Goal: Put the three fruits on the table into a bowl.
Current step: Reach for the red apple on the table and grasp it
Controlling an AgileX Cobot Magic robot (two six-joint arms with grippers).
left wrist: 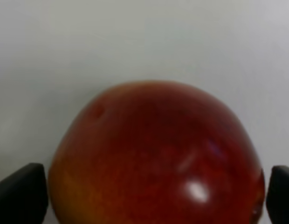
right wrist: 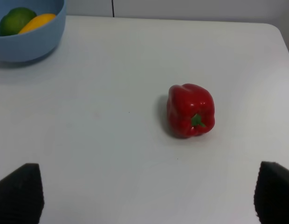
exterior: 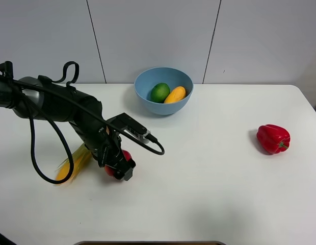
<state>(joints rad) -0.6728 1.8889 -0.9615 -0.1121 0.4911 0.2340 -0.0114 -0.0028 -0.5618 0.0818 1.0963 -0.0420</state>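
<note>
The red apple point(exterior: 126, 154) lies on the white table point(exterior: 209, 194) at front left and fills the left wrist view point(left wrist: 154, 154). My left gripper point(exterior: 117, 166) is down over it, jaws open, with a finger point(left wrist: 21, 193) close on each side. The light-blue bowl point(exterior: 146, 81) stands at the back middle and holds the green lime point(exterior: 159, 92) and the yellow-orange mango point(exterior: 175, 94). My right gripper point(right wrist: 147, 193) is open and empty above the table; it does not show in the exterior high view.
A yellow corn cob point(exterior: 71, 163) with green husk lies just left of the left gripper, partly hidden by the arm. A red bell pepper point(exterior: 273, 138) lies at the right of the table, ahead of the right gripper point(right wrist: 190, 110). A black cable point(exterior: 148, 148) loops beside the apple.
</note>
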